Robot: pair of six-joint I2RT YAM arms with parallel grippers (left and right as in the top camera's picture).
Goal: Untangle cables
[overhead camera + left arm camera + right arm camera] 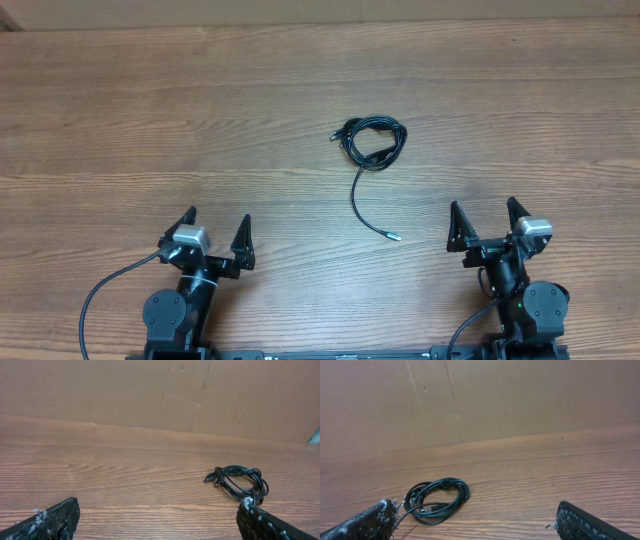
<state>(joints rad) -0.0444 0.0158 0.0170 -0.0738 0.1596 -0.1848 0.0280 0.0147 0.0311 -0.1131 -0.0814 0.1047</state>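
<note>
The cables (375, 140) lie as a small black coil on the wooden table, past the middle, with one loose strand trailing toward me to a silvery plug tip (392, 236). The coil also shows in the left wrist view (240, 481) at the right and in the right wrist view (436, 499) at the lower left. My left gripper (216, 234) is open and empty near the front edge, left of the cables. My right gripper (487, 221) is open and empty at the front right, apart from the plug tip.
A brown cardboard wall (160, 395) stands along the table's far edge. The wooden table (150, 120) stretches wide to the left and right of the coil. A thin black wire curves from the left gripper's camera.
</note>
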